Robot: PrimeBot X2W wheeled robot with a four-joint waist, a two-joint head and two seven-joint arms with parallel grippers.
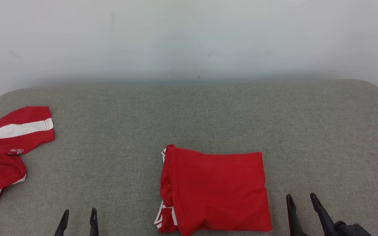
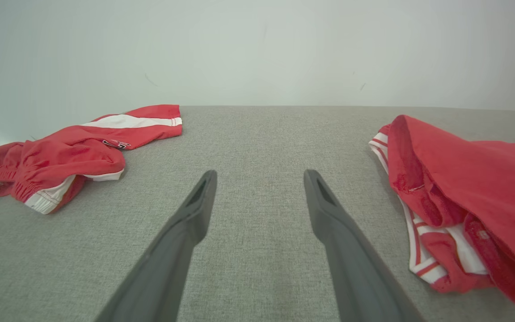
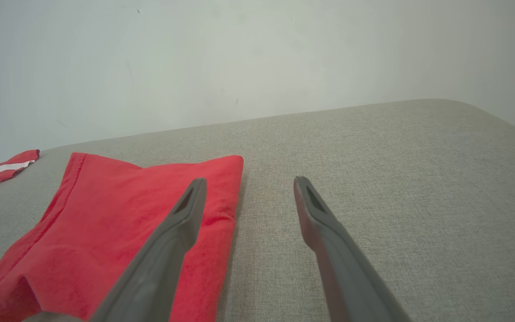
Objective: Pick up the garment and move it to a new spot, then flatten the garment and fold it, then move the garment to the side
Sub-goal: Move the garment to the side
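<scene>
A folded red garment (image 1: 215, 191) with white trim lies in a rough rectangle on the grey cushion (image 1: 189, 114), near its front edge at centre. It shows at the right of the left wrist view (image 2: 476, 188) and at the lower left of the right wrist view (image 3: 123, 223). My left gripper (image 1: 79, 213) is open, low at the front and left of the garment, with nothing between its fingers (image 2: 199, 201). My right gripper (image 1: 302, 198) is open just right of the garment's right edge; both fingers hang over bare grey fabric.
A second red garment (image 1: 7, 147) with white stripes lies crumpled at the cushion's left edge, also in the left wrist view (image 2: 69, 154). A pale wall (image 1: 189, 36) stands behind the cushion. Bare grey fabric (image 3: 396, 170) stretches to the right.
</scene>
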